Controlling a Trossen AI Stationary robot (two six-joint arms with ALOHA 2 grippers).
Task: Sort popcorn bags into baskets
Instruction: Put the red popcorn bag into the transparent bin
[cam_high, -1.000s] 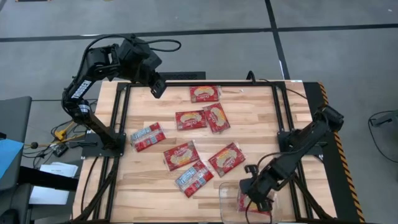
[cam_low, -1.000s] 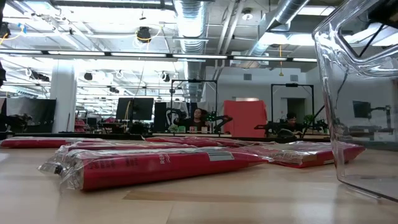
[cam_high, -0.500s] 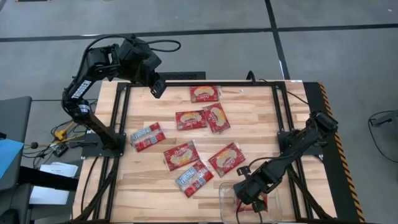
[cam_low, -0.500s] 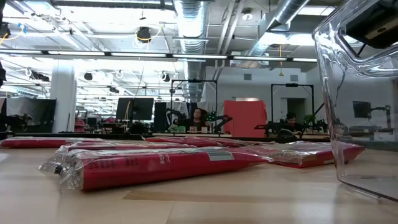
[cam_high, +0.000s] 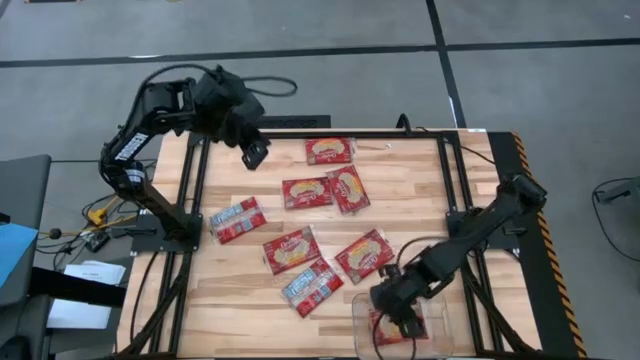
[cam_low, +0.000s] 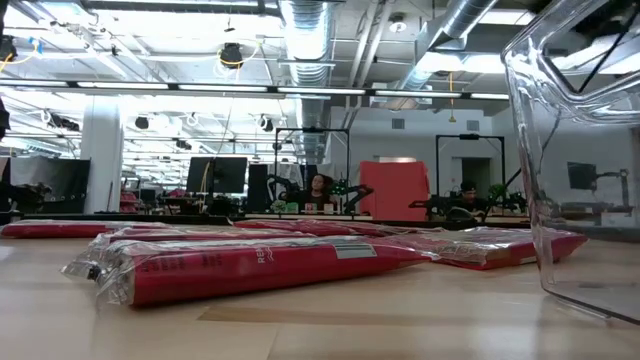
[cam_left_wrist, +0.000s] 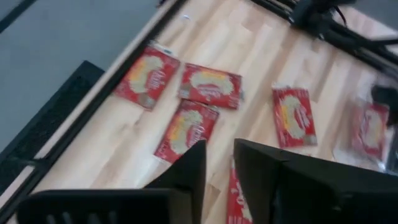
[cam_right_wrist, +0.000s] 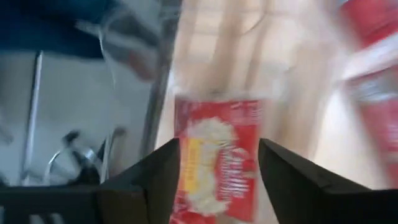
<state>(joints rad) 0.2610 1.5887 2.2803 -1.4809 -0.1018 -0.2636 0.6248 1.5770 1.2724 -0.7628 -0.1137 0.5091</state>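
Several red popcorn bags with cream centres lie flat on the wooden table; the low view shows them edge-on. One more bag lies flat on the bottom of the clear basket at the near right. My right gripper hangs open over that basket, its fingers on either side of the bag below and apart from it. My left gripper is up over the table's far left corner, with a narrow gap between its fingers and nothing in it.
A black frame runs round the table's edges. The basket's clear wall fills the right of the low view. Between the loose bags and the table's left rail there is bare wood. Beyond the table is a workshop room with desks.
My right gripper has shifted a little toward the table's left edge over the basket, and the bag now shows more plainly on the basket's bottom. My left gripper has moved slightly toward the table's near edge. The loose bags have stayed put.
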